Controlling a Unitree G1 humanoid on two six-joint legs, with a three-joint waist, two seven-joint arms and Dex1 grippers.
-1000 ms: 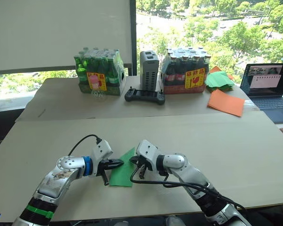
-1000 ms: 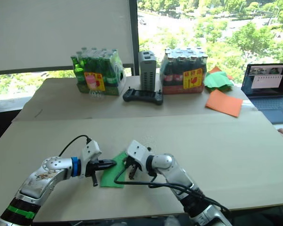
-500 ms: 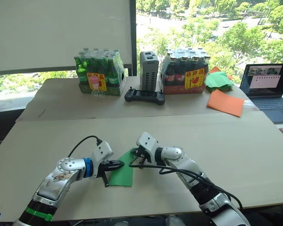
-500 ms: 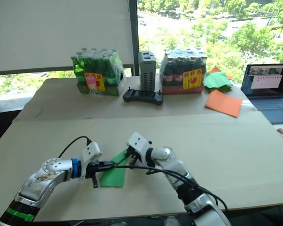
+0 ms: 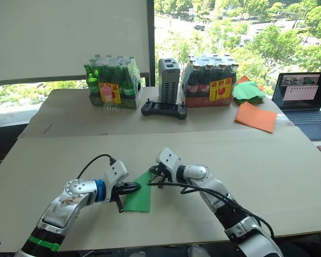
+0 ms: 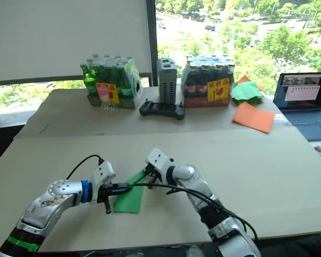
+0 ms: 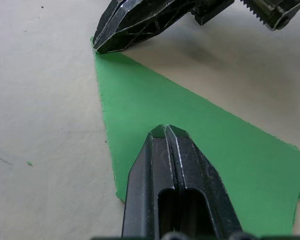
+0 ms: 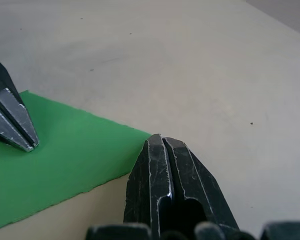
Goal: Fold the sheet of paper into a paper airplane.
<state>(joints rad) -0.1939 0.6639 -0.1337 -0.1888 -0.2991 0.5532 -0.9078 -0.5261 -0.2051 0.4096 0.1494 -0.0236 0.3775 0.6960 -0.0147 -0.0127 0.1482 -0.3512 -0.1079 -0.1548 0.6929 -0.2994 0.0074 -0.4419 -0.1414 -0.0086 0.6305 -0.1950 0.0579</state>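
Near the worktop's (image 5: 289, 176) front edge we press the sheet of paper (image 5: 139, 196) flat with our left gripper (image 7: 166, 131), fingers together, and our right gripper (image 8: 161, 141), fingers together, at its far tip, where it could skid and skew the crease.

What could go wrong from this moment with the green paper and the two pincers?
1. The left pincer, shut, presses the middle of the sheet of paper, while the right pincer, also shut, sits at its pointed corner. The sheet may slide on the smooth table and crease crookedly.
2. The closed tip at the corner might snag and tear the thin edge.
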